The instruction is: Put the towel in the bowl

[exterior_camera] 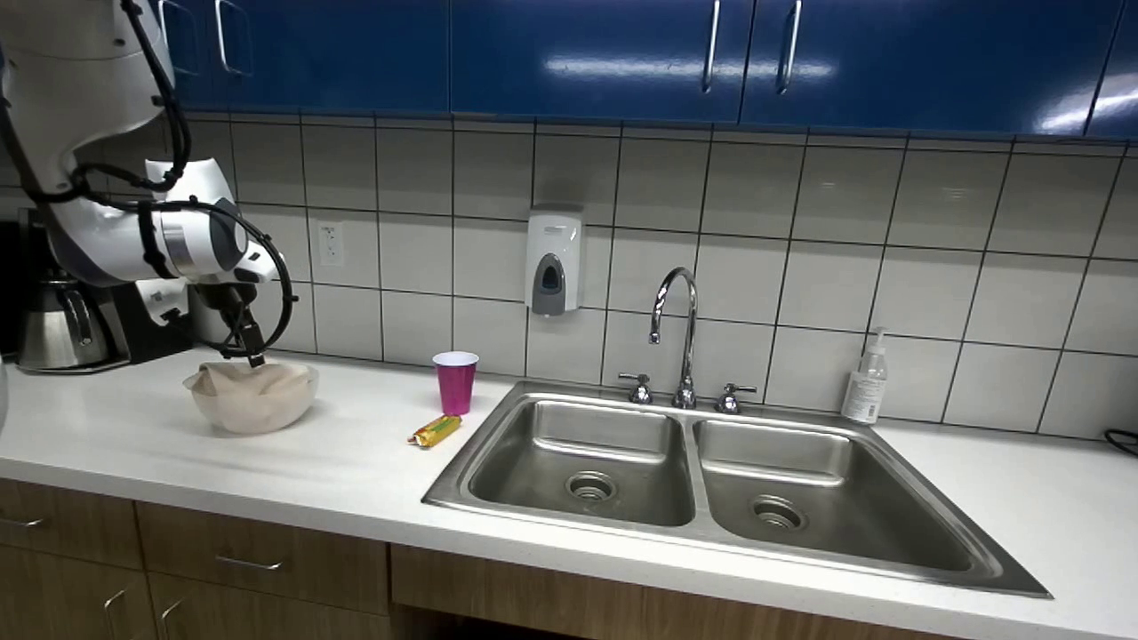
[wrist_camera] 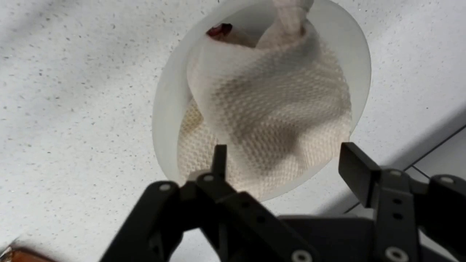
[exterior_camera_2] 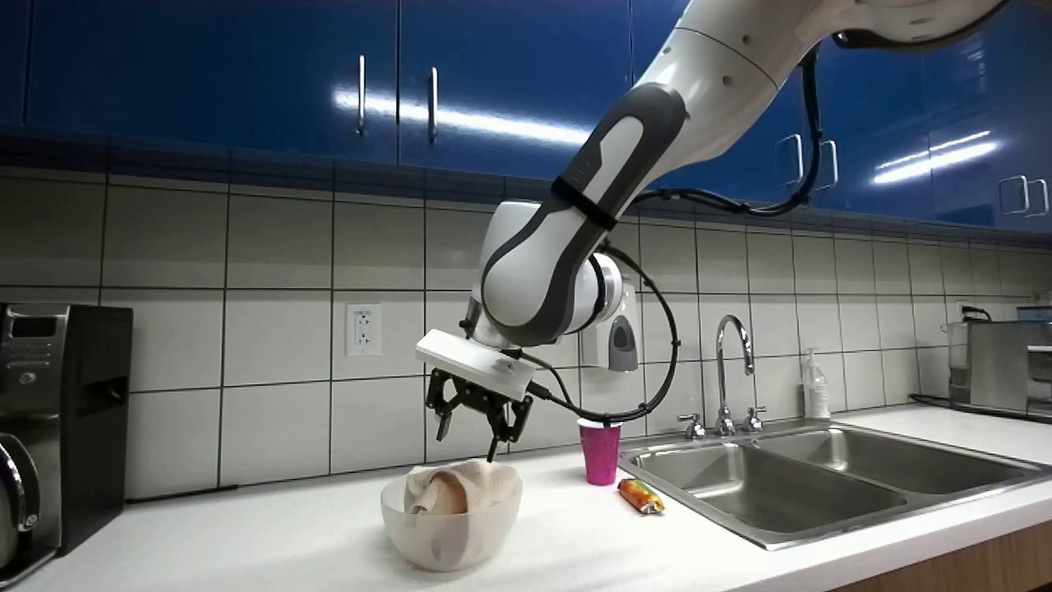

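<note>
A beige textured towel lies bunched inside a pale translucent bowl, with folds rising to the rim. The bowl stands upright on the white counter, and the towel rises above its rim. Both the bowl and the towel also show at the counter's left part. A small dark red thing shows in the bowl, partly covered by the towel. My gripper is open and empty just above the bowl. Its fingers are spread apart in the wrist view, with nothing between them.
A pink cup and a yellow-orange wrapped packet sit between the bowl and the steel sink; the cup and packet also show here. A black coffee machine stands beyond the bowl. The tiled wall runs behind.
</note>
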Available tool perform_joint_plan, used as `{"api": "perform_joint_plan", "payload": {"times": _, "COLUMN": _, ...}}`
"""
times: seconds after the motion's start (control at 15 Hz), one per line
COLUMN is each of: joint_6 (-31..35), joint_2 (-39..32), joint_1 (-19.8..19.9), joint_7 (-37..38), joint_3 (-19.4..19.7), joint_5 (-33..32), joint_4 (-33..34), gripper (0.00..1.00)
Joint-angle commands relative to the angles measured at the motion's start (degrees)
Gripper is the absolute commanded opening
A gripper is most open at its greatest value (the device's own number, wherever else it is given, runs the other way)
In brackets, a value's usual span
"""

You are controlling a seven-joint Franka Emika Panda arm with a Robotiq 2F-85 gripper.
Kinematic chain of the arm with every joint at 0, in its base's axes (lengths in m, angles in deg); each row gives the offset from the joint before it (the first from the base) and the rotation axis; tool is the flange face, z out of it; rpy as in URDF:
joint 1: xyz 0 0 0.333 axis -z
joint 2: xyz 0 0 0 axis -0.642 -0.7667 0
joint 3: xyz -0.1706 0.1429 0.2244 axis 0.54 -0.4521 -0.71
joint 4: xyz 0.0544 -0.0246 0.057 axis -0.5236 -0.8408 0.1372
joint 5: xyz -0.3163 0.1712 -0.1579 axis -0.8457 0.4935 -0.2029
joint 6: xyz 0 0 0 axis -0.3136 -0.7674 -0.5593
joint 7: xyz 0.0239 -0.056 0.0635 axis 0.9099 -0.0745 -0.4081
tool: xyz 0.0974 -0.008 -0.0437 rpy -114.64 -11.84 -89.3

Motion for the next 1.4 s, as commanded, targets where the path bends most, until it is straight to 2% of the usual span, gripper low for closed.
{"api": "perform_joint_plan", "payload": {"times": 0.0, "joint_6": 0.3, "joint_2": 3.1, "joint_1": -1.3, "joint_7": -2.2, "joint_3": 1.1, "joint_5": 1.2, "joint_4": -2.1, "gripper": 1.0}}
{"api": "perform_joint_plan", "payload": {"times": 0.4, "joint_6": -1.1, "joint_2": 9.9, "joint_1": 1.2, "joint_7": -8.0, "joint_3": -2.4, "joint_5": 4.7, "joint_4": -6.2, "gripper": 1.0}}
{"api": "perform_joint_plan", "payload": {"times": 0.73, "joint_6": -3.8, "joint_2": 17.6, "joint_1": 5.1, "joint_7": -22.4, "joint_3": -8.2, "joint_5": 17.2, "joint_4": -12.1, "gripper": 1.0}}
{"api": "perform_joint_plan", "payload": {"times": 1.33, "joint_6": -13.4, "joint_2": 34.2, "joint_1": 6.9, "joint_7": -40.9, "joint_3": -7.2, "joint_5": 28.3, "joint_4": -21.7, "gripper": 1.0}}
